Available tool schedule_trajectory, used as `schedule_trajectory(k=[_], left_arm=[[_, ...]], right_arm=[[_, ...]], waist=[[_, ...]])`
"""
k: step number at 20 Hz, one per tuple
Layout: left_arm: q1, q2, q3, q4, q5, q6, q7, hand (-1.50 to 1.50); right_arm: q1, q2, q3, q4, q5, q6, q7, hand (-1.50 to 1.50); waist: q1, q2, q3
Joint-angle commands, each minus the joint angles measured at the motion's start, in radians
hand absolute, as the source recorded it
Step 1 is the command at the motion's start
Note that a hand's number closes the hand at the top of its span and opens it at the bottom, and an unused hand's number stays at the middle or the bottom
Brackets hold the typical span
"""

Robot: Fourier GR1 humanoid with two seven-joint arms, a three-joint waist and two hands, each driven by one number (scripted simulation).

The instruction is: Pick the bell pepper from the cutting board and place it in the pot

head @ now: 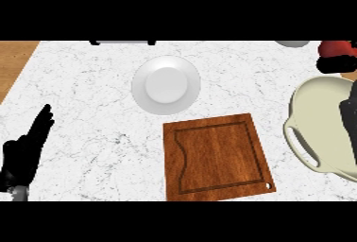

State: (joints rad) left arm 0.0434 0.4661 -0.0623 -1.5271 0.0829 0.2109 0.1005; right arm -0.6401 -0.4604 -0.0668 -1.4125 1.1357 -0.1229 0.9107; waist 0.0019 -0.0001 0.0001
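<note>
1. The cutting board (217,158) is lying bare near the middle of the table (83,94), so the pick-up looks to be done and the carrying step is in hand.
2. A red thing, which I am taking to be the bell pepper (339,47), is showing at the view's upper right corner, partly cut off by the edge. It is sitting off the board and just beyond the far rim of the pot (314,123), not yet inside it.
3. The right robot hand (337,64) is reaching up along the right edge, passing over the pot's bowl. Its dark end is pressing right against the underside of the pepper, so it appears to be grasping the pepper. Much of the hand is falling outside the view.
4. The left robot hand (24,151) is resting at the left edge, released, with its fingers straight and pointing up, holding nothing.
5. A white plate (166,85) is standing on the table beyond the board, well apart from the pot, and is playing no part here.
6. The next move is calling for the pepper to be brought back over the pot's open bowl, inside the rim and away from the handle (301,142) on its near side, then lowered before the hand is opened.
7. The risk I am judging is a release too close to the far rim, which could let the pepper roll out onto the table.
</note>
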Motion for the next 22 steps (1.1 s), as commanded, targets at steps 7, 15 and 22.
schedule_trajectory(k=[7,15,22], left_arm=[[-0.014,-0.043,0.020,0.056,-0.043,-0.035,-0.046,0.00],[0.012,-0.067,-0.015,-0.059,-0.067,-0.022,0.024,0.00],[-0.050,-0.003,0.067,-0.025,-0.006,-0.103,0.058,0.00]], right_arm=[[-0.070,-0.130,-0.191,0.379,-0.141,-0.124,-0.310,1.50],[-0.124,-0.188,-0.211,0.829,-0.079,-0.290,-0.515,1.50],[-0.200,-0.190,-0.383,0.998,-0.286,-0.324,-0.701,-1.50]], waist=[[0.010,0.004,0.000],[0.044,0.014,0.002],[0.044,0.016,0.004]])
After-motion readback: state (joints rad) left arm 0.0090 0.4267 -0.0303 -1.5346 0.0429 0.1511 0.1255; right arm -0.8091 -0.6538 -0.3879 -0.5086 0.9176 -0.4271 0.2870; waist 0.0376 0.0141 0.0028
